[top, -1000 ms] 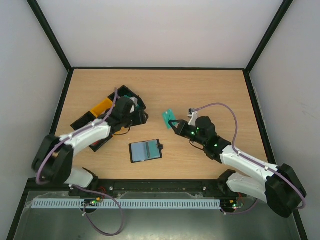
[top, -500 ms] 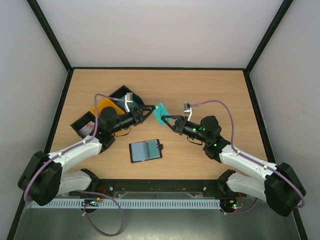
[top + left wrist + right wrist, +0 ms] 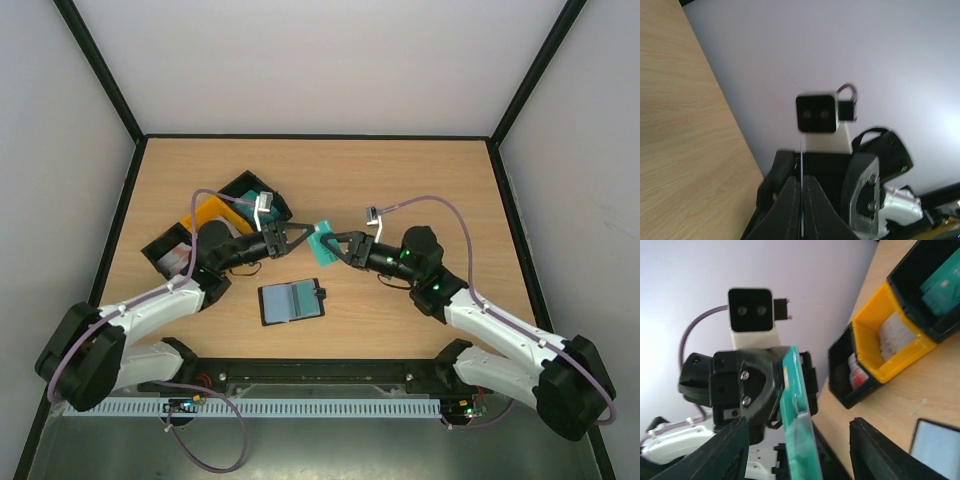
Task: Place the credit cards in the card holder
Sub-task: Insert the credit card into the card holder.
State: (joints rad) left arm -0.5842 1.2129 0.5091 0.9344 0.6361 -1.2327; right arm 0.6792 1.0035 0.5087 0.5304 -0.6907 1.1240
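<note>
A teal credit card [image 3: 322, 243] hangs in the air between my two grippers, above the table's middle. My left gripper [image 3: 304, 238] is shut on its left edge; the left wrist view shows the card edge-on [image 3: 801, 165] as a thin line pinched between the black fingers [image 3: 790, 205]. My right gripper [image 3: 340, 247] stands open around the card's other end, and the teal card [image 3: 797, 415] sits between its spread fingers [image 3: 722, 455] without touching them. The black card holder [image 3: 291, 301] lies open on the table below, also in the right wrist view [image 3: 937, 445].
A row of open trays stands at the left: a black one [image 3: 168, 255] holding a red-and-white card [image 3: 857, 372], a yellow one [image 3: 205, 215] with a whitish card [image 3: 890, 330], and a black one [image 3: 255, 190] with a teal card [image 3: 940, 285].
My left arm swung in from the trays to meet the card and shut on it. My right gripper, which held the card, has opened.
</note>
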